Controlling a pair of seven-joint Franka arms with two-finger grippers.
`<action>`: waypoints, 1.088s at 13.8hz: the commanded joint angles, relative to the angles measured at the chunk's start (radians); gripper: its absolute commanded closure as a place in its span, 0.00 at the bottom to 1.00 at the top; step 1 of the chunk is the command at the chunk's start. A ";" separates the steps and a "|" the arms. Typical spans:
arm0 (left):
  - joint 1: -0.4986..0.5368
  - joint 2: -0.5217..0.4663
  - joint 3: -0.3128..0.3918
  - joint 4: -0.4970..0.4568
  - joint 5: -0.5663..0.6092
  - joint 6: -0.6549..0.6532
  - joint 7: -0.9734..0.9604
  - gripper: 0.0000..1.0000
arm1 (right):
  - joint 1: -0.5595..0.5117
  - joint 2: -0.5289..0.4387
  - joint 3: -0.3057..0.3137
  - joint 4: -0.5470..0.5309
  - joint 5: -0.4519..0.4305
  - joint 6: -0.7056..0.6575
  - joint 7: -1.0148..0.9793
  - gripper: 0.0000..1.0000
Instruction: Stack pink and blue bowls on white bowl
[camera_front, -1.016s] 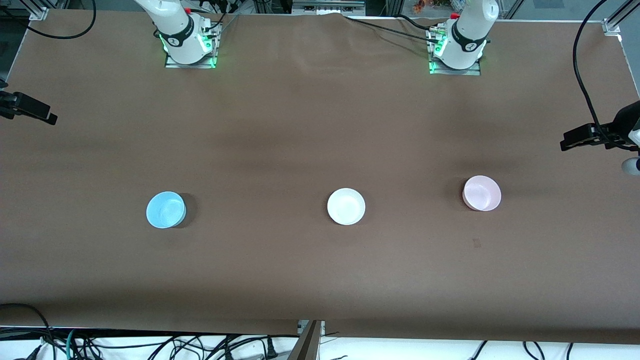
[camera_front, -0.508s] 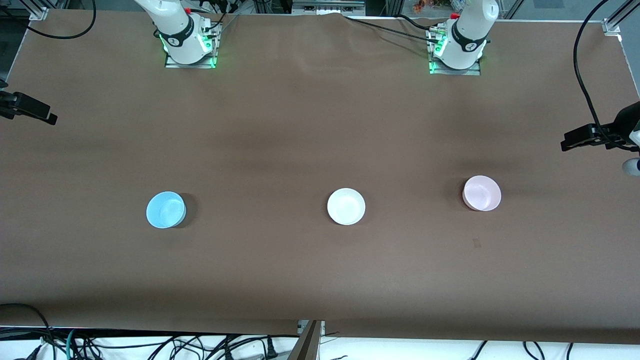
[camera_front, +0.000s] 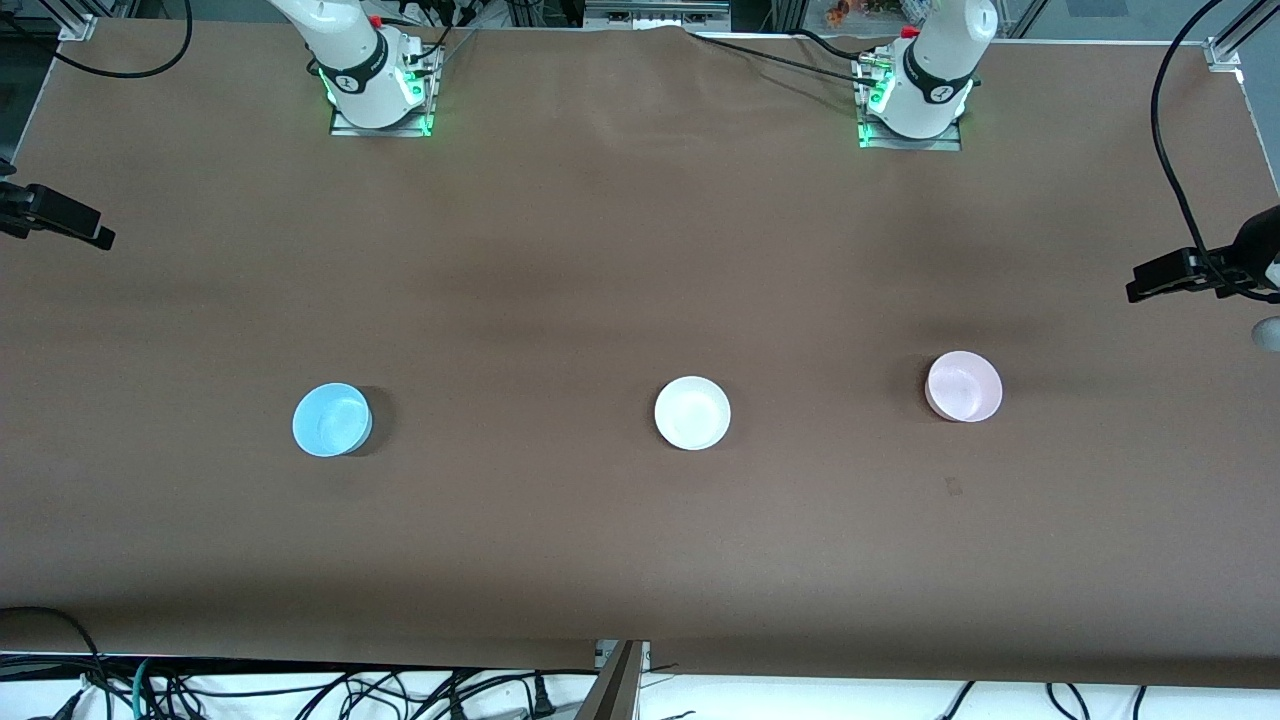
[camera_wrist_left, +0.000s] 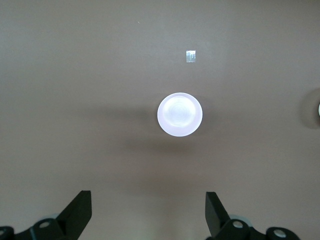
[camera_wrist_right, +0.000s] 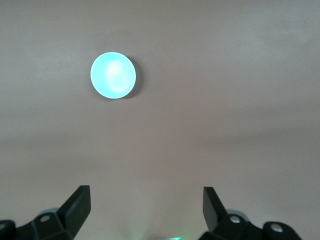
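Observation:
Three bowls stand apart in a row on the brown table. The blue bowl (camera_front: 332, 419) is toward the right arm's end, the white bowl (camera_front: 692, 412) is in the middle, and the pink bowl (camera_front: 964, 386) is toward the left arm's end. My left gripper (camera_wrist_left: 148, 196) is open and empty, high above the table, with the pink bowl (camera_wrist_left: 180, 114) well ahead of its fingers. My right gripper (camera_wrist_right: 146, 193) is open and empty, also high, with the blue bowl (camera_wrist_right: 113, 75) far ahead. Both grippers show in the front view.
The arm bases (camera_front: 378, 85) (camera_front: 912, 100) stand along the table edge farthest from the front camera. A small tape mark (camera_front: 953, 486) lies nearer to the front camera than the pink bowl. My black grippers overhang the table's two ends.
The bowls have not moved. My left gripper has shifted slightly outward.

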 joint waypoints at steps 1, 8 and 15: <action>0.011 0.013 -0.004 0.011 0.007 -0.005 0.005 0.00 | -0.006 0.010 0.000 0.024 0.024 -0.008 0.011 0.01; 0.029 0.005 0.001 -0.055 0.005 0.016 0.013 0.00 | -0.006 0.010 0.000 0.024 0.024 -0.008 0.012 0.01; 0.060 0.017 0.005 -0.233 0.004 0.192 0.011 0.00 | -0.006 0.010 0.000 0.025 0.021 -0.009 0.007 0.01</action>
